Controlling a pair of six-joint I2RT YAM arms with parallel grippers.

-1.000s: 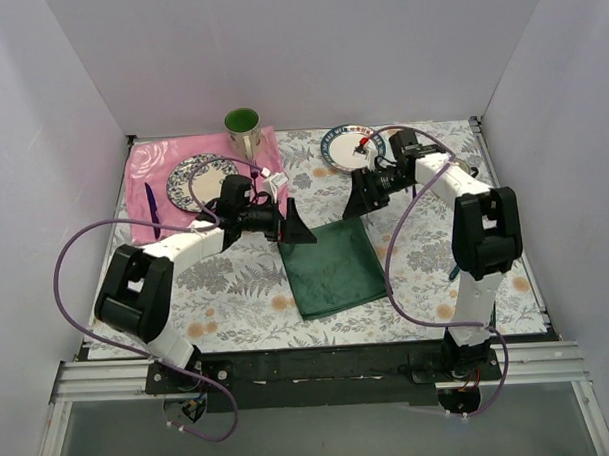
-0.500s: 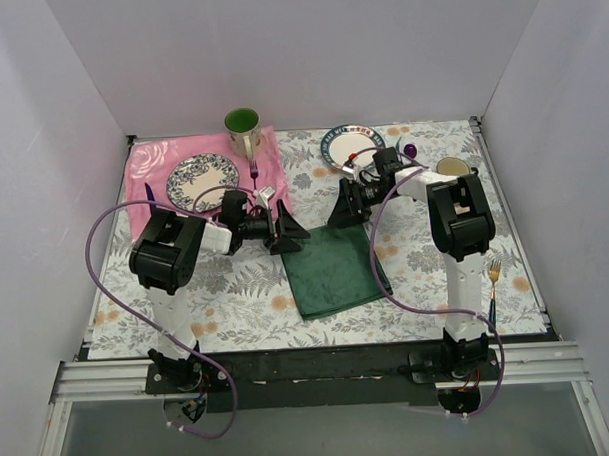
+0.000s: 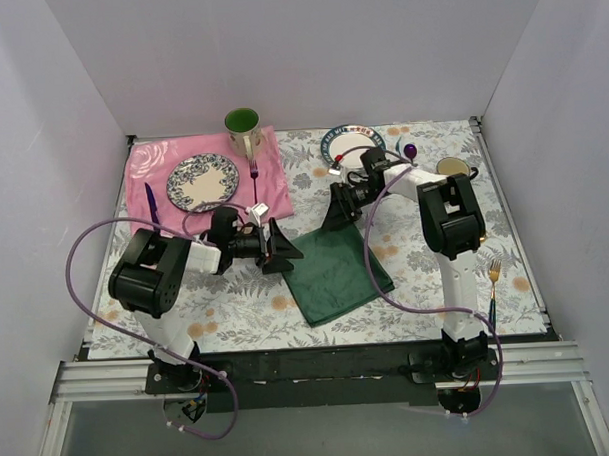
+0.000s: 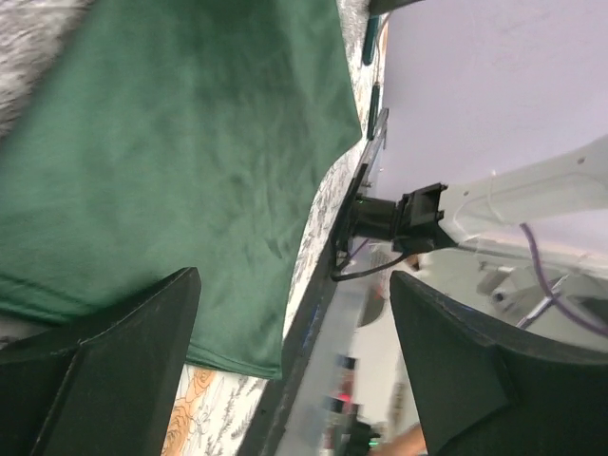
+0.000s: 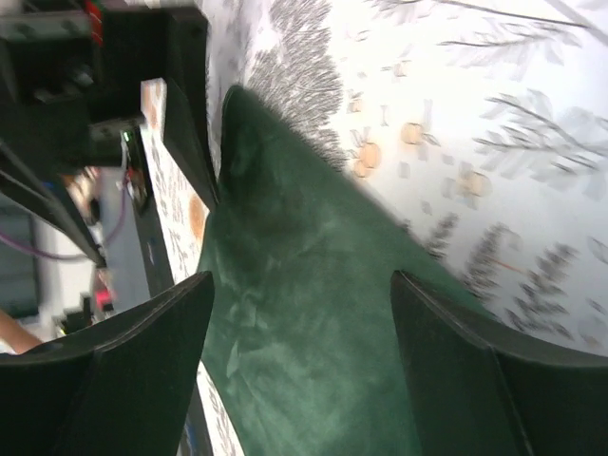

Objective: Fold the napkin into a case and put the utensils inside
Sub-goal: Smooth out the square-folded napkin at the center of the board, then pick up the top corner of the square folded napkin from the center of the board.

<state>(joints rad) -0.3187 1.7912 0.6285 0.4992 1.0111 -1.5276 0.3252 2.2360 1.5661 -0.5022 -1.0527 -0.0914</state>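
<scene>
The floral-patterned table (image 3: 237,300) carries everything. The dark green napkin (image 3: 338,275) lies flat on it, folded to something close to square, so I can't pick out a long axis. It is turned a little, with one corner pointing at the left gripper (image 3: 284,257) and its far edge running just under the right gripper (image 3: 339,222). Most of the cloth sits on the near side of both sets of jaws.

Beyond the left jaws, a pink cloth (image 3: 142,159) is spread out with a blue-patterned plate (image 3: 175,182) on it. A green cup (image 3: 243,125) stands at the cloth's far corner. A purple fork (image 3: 254,175) lies beside the plate.

Beyond the right jaws sits a second plate (image 3: 331,137), partly hidden by the arm, with a purple spoon (image 3: 410,149) and a cream mug (image 3: 451,168) off to its right.

A gold fork (image 3: 493,281) with a dark green handle lies well to the right of the right jaws. Its head points to the far side and its handle towards the near edge.

The left wrist view shows the left gripper (image 4: 294,275) spread wide over the napkin (image 4: 190,142), with nothing held. The right gripper (image 5: 302,275) is likewise spread wide, and a corner of the napkin (image 5: 304,332) points up between its fingers. I can't tell whether either touches the cloth.
</scene>
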